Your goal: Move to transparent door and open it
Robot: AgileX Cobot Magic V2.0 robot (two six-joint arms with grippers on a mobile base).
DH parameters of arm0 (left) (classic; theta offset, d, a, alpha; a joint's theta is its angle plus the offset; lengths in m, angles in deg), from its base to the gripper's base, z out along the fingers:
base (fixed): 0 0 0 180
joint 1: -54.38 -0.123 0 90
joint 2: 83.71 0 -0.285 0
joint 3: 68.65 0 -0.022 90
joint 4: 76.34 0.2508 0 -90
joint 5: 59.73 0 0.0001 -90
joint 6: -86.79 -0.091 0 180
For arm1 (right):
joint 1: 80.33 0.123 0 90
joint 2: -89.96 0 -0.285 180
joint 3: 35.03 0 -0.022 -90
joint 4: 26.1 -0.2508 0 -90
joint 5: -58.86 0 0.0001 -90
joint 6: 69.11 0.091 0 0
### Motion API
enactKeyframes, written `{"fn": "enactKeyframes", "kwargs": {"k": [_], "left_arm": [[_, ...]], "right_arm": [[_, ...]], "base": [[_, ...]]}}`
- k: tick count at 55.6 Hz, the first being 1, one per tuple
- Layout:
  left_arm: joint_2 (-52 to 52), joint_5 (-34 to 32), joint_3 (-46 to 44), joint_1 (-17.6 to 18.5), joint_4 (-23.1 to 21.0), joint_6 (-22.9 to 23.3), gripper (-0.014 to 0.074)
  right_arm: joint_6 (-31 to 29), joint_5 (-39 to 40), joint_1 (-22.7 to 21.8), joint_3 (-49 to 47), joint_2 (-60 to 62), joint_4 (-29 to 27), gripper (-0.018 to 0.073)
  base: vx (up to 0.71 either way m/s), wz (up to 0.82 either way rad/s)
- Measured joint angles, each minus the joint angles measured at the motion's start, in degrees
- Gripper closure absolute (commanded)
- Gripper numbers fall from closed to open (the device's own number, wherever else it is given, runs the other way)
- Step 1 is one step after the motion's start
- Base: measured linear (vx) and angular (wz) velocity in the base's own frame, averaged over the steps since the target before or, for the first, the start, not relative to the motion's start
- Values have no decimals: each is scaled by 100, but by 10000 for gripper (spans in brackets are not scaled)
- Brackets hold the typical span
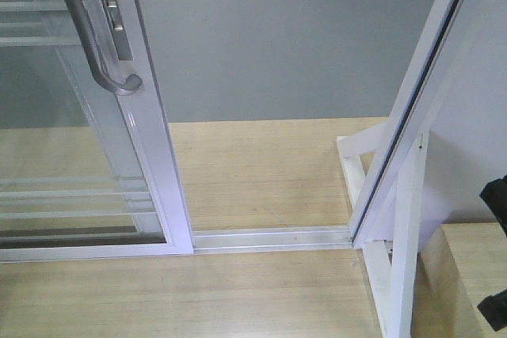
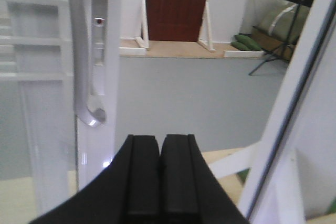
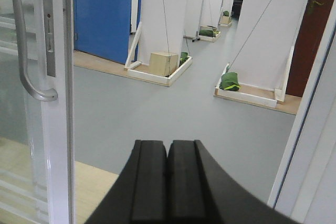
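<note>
The transparent door (image 1: 158,156) stands at the left, a white-framed glass panel with thin horizontal bars and a curved grey pull handle (image 1: 95,29). It is slid aside, leaving a gap between it and the white jamb (image 1: 420,93) on the right. My left gripper (image 2: 159,139) is shut and empty, a little right of and below the handle (image 2: 84,77). My right gripper (image 3: 168,144) is also shut on nothing, facing the gap, with the handle (image 3: 23,51) off to its left. Neither gripper touches the door.
A metal floor track (image 1: 269,237) crosses the doorway. A white wooden brace (image 1: 396,259) props the right jamb. Beyond lie grey floor, a wooden box (image 3: 164,63), green bags (image 3: 229,81), a blue door (image 3: 102,11) and a dark red door (image 2: 176,6).
</note>
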State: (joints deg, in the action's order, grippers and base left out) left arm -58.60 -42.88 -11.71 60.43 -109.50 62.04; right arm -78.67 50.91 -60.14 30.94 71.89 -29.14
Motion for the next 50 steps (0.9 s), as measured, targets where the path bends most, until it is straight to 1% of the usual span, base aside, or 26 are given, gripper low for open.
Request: {"fn": "enactKeyframes", "kwargs": {"k": [2, 7, 10, 14, 18, 21, 25, 30, 37, 39, 43, 50], "left_arm": [[0, -121, 11, 0, 401, 301, 596], [0, -402, 59, 0, 1610, 1310, 596], [0, -551, 64, 0, 2204, 1810, 596], [0, -765, 64, 0, 2745, 2220, 596], [0, -918, 64, 0, 3082, 2388, 596], [-14, -975, 96, 0, 3199, 2412, 596], [-115, -1060, 297, 0, 3274, 2333, 596], [-494, -1060, 851, 0, 3317, 2208, 596], [-1254, -1055, 1807, 0, 3317, 2175, 596], [-1539, -921, 2063, 0, 3317, 2175, 596], [-1742, -526, 2169, 0, 3317, 2170, 596], [-1796, -311, 2176, 0, 3317, 2170, 596]], "right_arm": [[0, 0, 0, 0, 0, 0, 565], [0, 0, 0, 0, 0, 0, 565], [0, 0, 0, 0, 0, 0, 565], [0, 0, 0, 0, 0, 0, 565], [0, 0, 0, 0, 0, 0, 565], [0, 0, 0, 0, 0, 0, 565], [0, 0, 0, 0, 0, 0, 565], [0, 0, 0, 0, 0, 0, 565], [0, 0, 0, 0, 0, 0, 565], [0, 0, 0, 0, 0, 0, 565], [0, 0, 0, 0, 0, 0, 565], [0, 0, 0, 0, 0, 0, 565]], "base": [[0, 0], [0, 0], [0, 0], [0, 0], [0, 0], [0, 0], [0, 0], [0, 0], [0, 0], [0, 0], [0, 0], [0, 0]]}}
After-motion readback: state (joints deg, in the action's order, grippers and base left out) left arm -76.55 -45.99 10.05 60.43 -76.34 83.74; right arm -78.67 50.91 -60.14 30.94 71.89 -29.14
